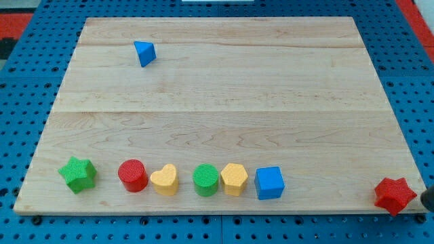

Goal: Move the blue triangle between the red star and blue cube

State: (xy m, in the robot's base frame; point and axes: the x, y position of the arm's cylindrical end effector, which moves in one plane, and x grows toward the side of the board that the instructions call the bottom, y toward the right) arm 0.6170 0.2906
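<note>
The blue triangle (pixel 144 53) lies near the top left of the wooden board (pixel 224 95). The blue cube (pixel 269 183) sits at the right end of a row of blocks along the bottom edge. The red star (pixel 395 195) sits at the bottom right corner of the board. A wide gap of bare board lies between the cube and the star. A dark shape (pixel 428 197) shows at the view's right edge, just right of the red star; it may be my rod, but my tip cannot be made out.
Along the bottom edge, from the left: a green star (pixel 78 174), a red cylinder (pixel 133 175), a yellow heart (pixel 165 180), a green cylinder (pixel 205 179), a yellow hexagon (pixel 234 179). Blue pegboard (pixel 27 102) surrounds the board.
</note>
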